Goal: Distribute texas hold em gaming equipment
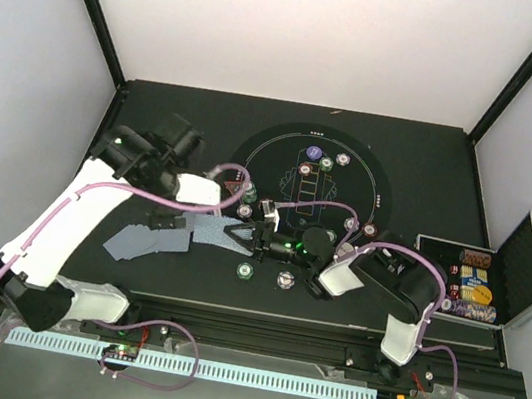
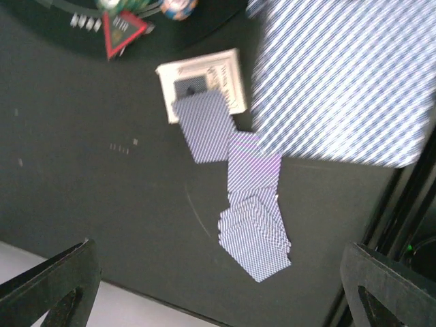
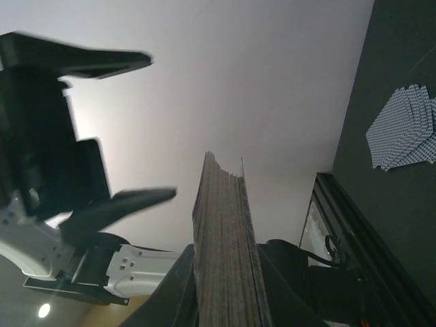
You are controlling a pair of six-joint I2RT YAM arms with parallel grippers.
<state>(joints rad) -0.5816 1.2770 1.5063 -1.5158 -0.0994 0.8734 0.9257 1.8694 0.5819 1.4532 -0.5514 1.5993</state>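
Note:
My right gripper (image 1: 258, 237) is shut on a thick deck of grey-blue-backed playing cards (image 3: 225, 238), held edge-on and off the table. My left gripper (image 2: 218, 251) hangs high above the table's left side, its fingers (image 2: 65, 286) wide open with nothing between them. Below it a loose pile of cards (image 2: 253, 238) trails up to a white card (image 2: 204, 71) box. A red triangle marker (image 2: 122, 30) lies beside the round mat (image 1: 253, 152). A green chip (image 1: 245, 271) and a purple-white chip (image 1: 285, 281) sit near the front.
The open silver case (image 1: 531, 264) stands at the right edge, with chips and card boxes inside. Several chips and buttons (image 1: 324, 162) lie on the round mat. The right arm's elbow (image 1: 422, 285) rises in front of the case. White walls close off the back and the sides.

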